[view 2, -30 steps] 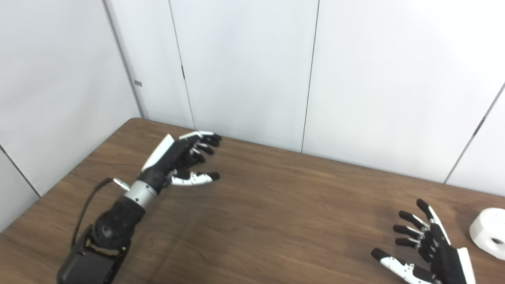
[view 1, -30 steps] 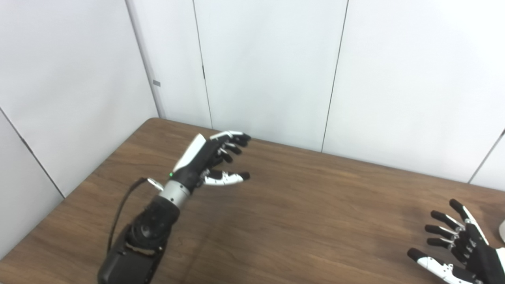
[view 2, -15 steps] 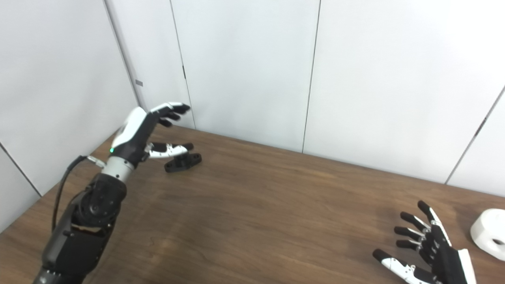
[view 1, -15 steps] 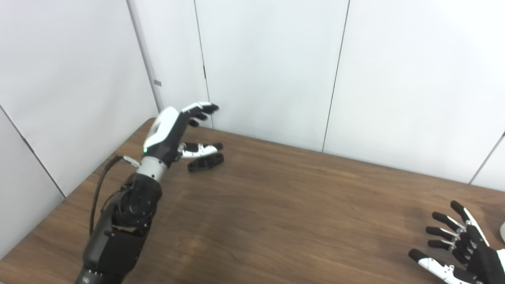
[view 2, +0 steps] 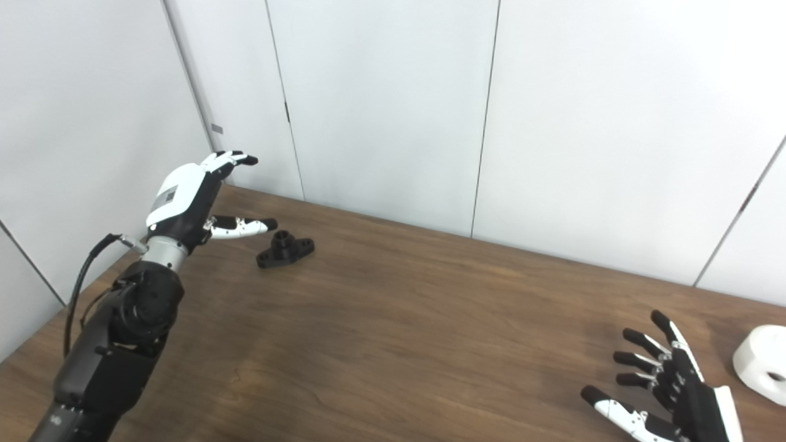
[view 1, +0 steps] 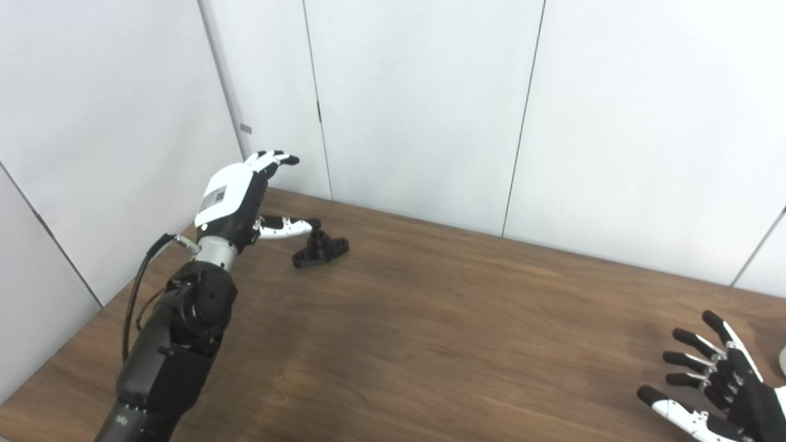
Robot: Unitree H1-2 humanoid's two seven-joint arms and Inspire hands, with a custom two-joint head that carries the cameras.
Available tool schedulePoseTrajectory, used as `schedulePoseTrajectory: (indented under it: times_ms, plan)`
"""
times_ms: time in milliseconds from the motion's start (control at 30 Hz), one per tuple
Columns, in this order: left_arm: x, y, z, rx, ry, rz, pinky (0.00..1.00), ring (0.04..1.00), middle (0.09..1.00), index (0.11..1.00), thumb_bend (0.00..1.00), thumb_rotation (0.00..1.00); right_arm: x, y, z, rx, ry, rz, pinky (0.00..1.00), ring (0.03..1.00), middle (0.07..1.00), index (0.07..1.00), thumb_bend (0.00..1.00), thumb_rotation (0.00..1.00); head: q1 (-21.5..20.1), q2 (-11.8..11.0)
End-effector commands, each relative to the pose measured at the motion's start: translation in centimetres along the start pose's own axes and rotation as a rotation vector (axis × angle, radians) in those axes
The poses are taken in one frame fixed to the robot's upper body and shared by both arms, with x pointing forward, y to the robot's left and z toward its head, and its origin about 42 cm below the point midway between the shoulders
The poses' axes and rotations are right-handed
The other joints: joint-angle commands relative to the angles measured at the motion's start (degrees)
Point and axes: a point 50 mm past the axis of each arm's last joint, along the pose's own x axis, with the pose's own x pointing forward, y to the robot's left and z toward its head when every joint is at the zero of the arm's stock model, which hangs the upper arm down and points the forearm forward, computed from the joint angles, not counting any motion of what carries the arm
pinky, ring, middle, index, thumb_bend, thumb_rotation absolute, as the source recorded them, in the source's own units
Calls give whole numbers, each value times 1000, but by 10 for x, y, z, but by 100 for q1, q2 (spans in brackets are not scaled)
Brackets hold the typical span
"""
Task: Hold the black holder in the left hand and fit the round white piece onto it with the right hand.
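Note:
The black holder lies on the brown table near its far left corner, a flat base with a short upright socket. My left hand is open, raised above the table just left of the holder, its thumb tip close to the socket without touching it. The round white piece sits at the table's right edge and shows fully only in the right eye view. My right hand is open and empty, palm up, low at the near right, just left of the white piece.
White wall panels stand close behind the table and along its left side. The table's left edge runs diagonally under my left arm.
My left hand has moved left and up toward the far left corner, uncovering the black holder on the table. My right hand has stayed in place.

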Motion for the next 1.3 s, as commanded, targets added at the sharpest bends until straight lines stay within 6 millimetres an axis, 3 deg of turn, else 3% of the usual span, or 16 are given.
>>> schedulePoseTrajectory:
  times_ms: [0,200,667,1000,1267]
  plan:
    - [16,24,4,53,-6,58,897,1000,978,871,935,326,7,-5,19,-3,-93,-5,568,684,798,931,571,0,-1,9]
    - [22,19,-3,81,81,-21,996,1000,1000,905,999,383,6,-5,20,-2,-90,-4,580,690,802,934,566,0,-2,34]
    - [29,2,-23,130,175,-130,1000,1000,1000,883,1000,428,3,-4,25,-5,-74,-9,603,703,808,934,565,0,-22,78]
    - [29,-21,-35,180,234,-176,1000,1000,1000,883,1000,434,1,-4,28,-6,-66,-14,610,710,818,940,549,0,-46,128]
    - [30,-45,-35,164,256,-214,1000,1000,1000,892,1000,393,-1,-2,26,-53,-80,-14,604,682,800,917,601,0,-74,152]
